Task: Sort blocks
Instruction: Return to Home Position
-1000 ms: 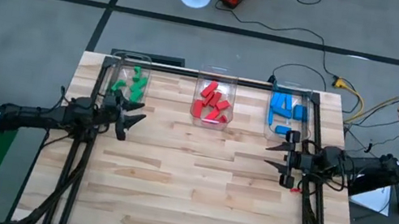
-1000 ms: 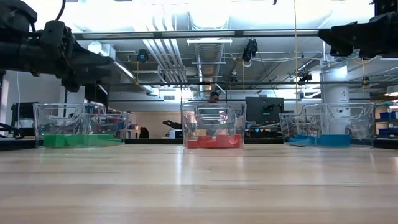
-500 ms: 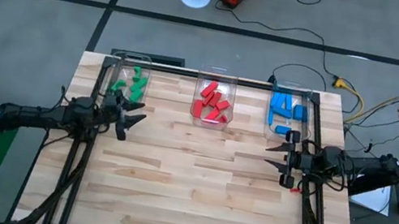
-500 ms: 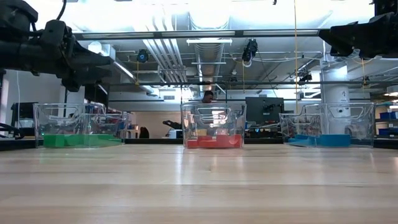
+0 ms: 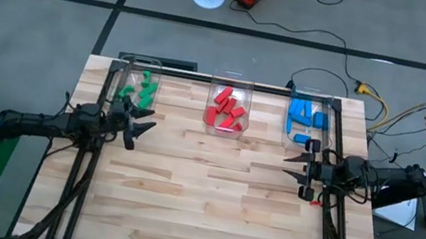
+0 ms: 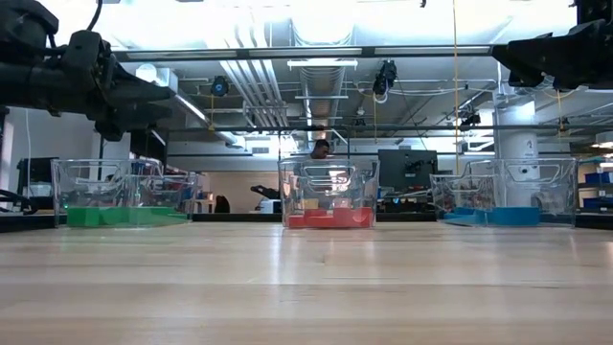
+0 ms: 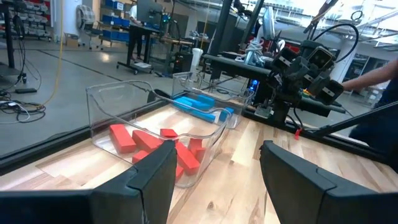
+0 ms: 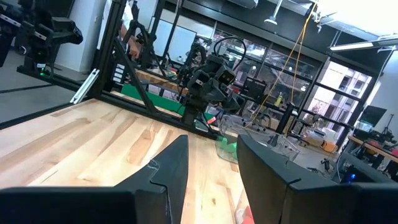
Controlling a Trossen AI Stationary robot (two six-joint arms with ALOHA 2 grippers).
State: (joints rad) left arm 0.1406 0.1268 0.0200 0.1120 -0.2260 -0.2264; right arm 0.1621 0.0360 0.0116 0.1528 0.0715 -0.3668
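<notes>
Blocks (image 5: 227,109) colour-sorted in bins (image 5: 232,79) | wooden table (image 5: 206,206) | left gripper (image 5: 139,131), right gripper (image 5: 292,169): fingers spread | person (image 6: 321,149) behind

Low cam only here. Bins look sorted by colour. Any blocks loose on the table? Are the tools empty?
Observer: From above I see no loose block on the table. The green blocks, red blocks and blue blocks all lie inside bins.
Operator: Left tool?
Observer: The left tool is open and holds nothing. It is by the near edge of the left bin.
Operator: Right?
Observer: The right tool is open and holds nothing. It is by the near edge of the right bin.
</notes>
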